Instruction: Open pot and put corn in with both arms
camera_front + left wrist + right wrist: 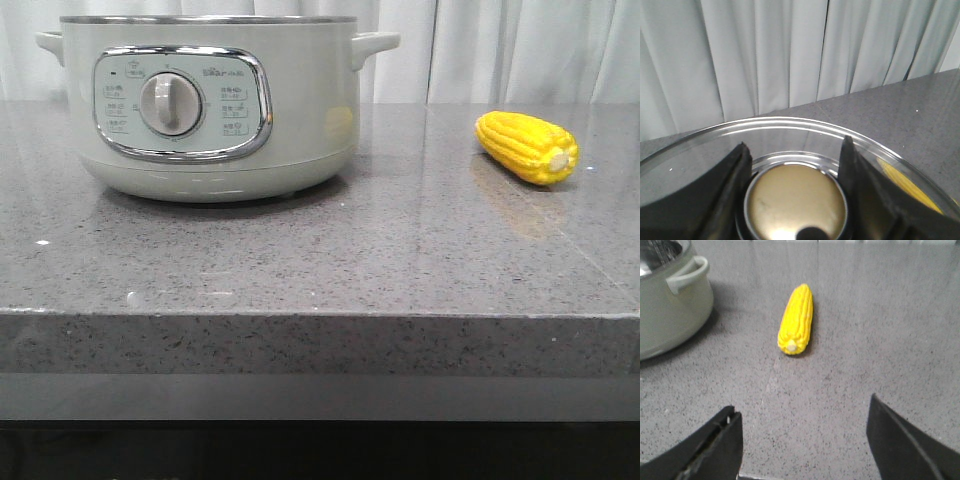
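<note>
The pale cream pot (210, 100) stands at the back left of the grey counter, with no lid on it in the front view. In the right wrist view its steel inside shows open (665, 305). My left gripper (795, 142) is shut on the gold knob (796, 200) of a glass lid (790, 127) and holds it in the air in front of the curtain. The yellow corn (527, 146) lies on the counter at the right, its pale stub end toward the front. My right gripper (803, 405) is open and empty above the counter, with the corn (796, 320) a short way ahead of it. Neither gripper shows in the front view.
The grey speckled counter (300, 260) ends in a front edge close to the camera. A white curtain (500, 50) hangs behind it. The corn shows faintly through the lid's glass in the left wrist view (905, 182). The pot's side handle (687, 275) points toward the corn.
</note>
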Action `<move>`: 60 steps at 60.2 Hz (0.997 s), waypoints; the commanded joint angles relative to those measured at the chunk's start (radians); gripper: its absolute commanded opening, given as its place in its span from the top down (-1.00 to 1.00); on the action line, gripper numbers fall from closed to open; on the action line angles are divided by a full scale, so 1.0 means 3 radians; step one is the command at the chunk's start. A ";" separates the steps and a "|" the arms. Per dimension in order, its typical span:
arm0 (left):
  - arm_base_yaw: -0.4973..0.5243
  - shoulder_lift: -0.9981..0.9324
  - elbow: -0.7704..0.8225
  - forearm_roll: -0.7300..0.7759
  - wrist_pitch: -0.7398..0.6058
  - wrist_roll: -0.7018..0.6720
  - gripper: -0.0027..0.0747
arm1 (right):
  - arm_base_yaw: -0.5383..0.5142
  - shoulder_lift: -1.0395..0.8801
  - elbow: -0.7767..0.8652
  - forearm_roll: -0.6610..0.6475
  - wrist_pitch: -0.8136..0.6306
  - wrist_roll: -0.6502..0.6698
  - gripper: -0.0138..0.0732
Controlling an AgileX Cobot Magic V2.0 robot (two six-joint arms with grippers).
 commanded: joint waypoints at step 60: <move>0.0094 -0.2212 0.1715 -0.0043 -0.0268 -0.0176 0.44 | 0.0407 0.3541 -0.2620 -0.0390 0.0653 0.0207 -0.81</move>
